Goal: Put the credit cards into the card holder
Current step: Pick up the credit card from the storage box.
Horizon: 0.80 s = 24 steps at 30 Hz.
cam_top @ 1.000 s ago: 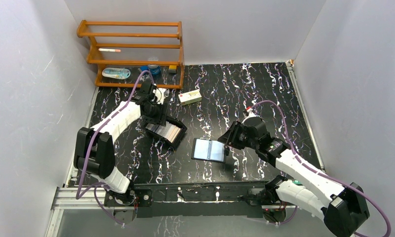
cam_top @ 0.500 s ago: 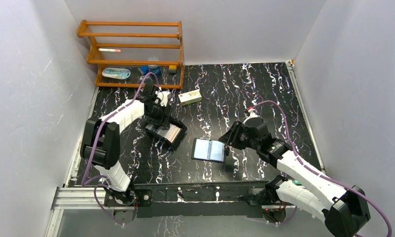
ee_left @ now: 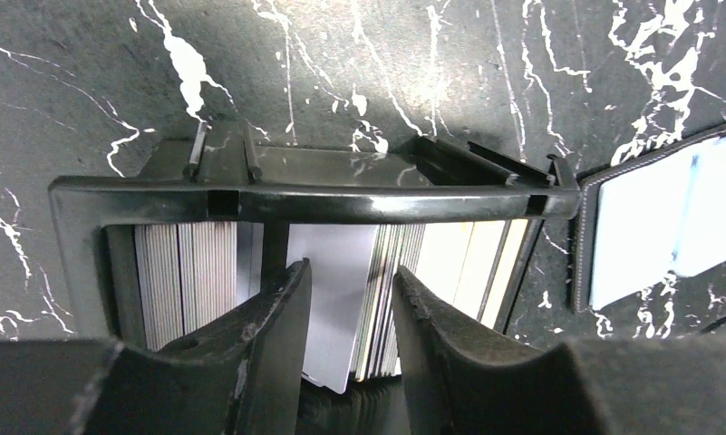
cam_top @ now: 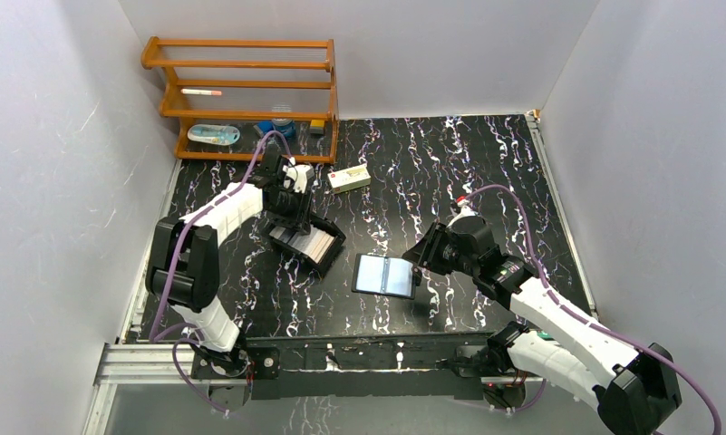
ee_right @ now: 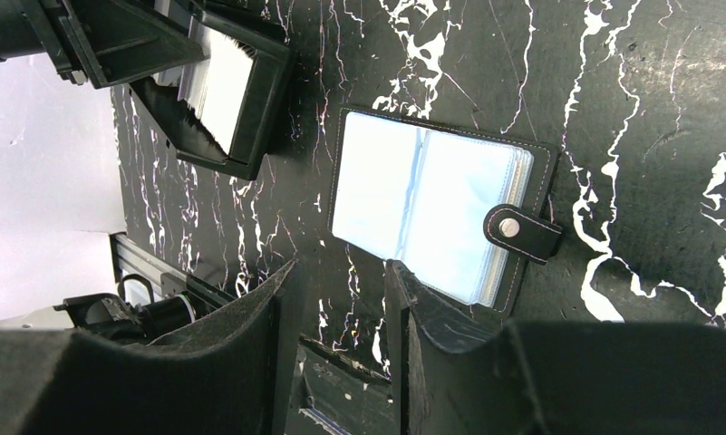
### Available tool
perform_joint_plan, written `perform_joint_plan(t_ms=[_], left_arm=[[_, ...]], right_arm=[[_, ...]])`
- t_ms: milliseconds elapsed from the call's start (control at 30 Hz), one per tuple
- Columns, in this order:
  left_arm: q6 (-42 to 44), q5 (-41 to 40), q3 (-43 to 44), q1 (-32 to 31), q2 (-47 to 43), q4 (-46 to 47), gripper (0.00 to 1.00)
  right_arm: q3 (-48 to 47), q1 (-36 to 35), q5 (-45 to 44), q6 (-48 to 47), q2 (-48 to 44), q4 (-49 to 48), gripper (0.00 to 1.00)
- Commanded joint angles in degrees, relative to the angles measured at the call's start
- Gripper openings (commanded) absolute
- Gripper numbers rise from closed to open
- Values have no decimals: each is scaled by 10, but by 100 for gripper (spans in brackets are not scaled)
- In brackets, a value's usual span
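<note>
Left jaws have dropped astride the credit cards (ee_left: 336,290), pinch unclear; right jaws stay spread.

You can't tell if left gripper (ee_left: 350,272) pinches any credit cards (ee_left: 450,258); its fingers (ee_left: 268,335) hide their lower ends. Frame edge crops card holder (ee_left: 653,217).
</note>
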<state>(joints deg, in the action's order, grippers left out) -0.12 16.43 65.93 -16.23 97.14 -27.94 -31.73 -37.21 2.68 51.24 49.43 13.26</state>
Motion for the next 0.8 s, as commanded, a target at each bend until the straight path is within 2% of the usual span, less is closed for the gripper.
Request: perform_joint_plan(t_ms=[0, 200, 533, 767], left_arm=[[-10, 48, -10, -2, -34, -26, 35], [-5, 31, -10, -2, -32, -37, 25], [6, -23, 17, -2, -44, -73, 2], [-4, -53, 31, -6, -74, -77, 0]], right_arm=[[-4, -3, -10, 2, -7, -18, 46], [-6, -3, -11, 1, -8, -16, 46], [-6, -3, -10, 3, 5, -24, 45], [-4, -3, -9, 5, 10, -29, 45]])
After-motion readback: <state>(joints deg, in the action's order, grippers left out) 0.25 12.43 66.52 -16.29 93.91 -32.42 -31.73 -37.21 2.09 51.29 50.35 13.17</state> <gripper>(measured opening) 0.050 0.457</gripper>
